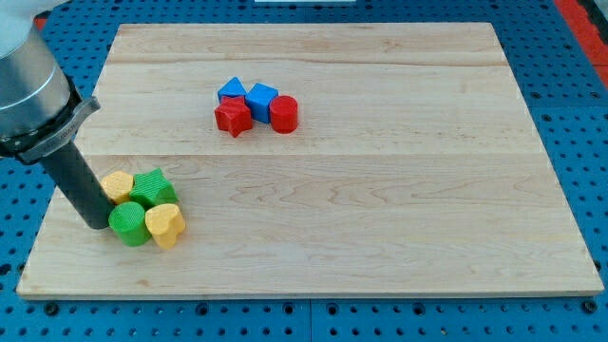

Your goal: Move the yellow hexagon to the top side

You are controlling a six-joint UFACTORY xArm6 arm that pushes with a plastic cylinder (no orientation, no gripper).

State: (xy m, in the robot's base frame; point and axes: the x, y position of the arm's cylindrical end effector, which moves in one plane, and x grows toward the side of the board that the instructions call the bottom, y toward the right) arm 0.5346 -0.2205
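Saw no writing, no boxes. Rested my tip (98, 225) beside the yellow hexagon (118, 184) and green round block (128, 223), holding nothing.

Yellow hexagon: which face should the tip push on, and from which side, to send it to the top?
Likely its lower face, pushing toward the view's top. The yellow hexagon sits at the cluster's upper left, touching the green star, with the green cylinder just below. My tip is now at its lower left, beside the cylinder; that cylinder crowds the lower face.
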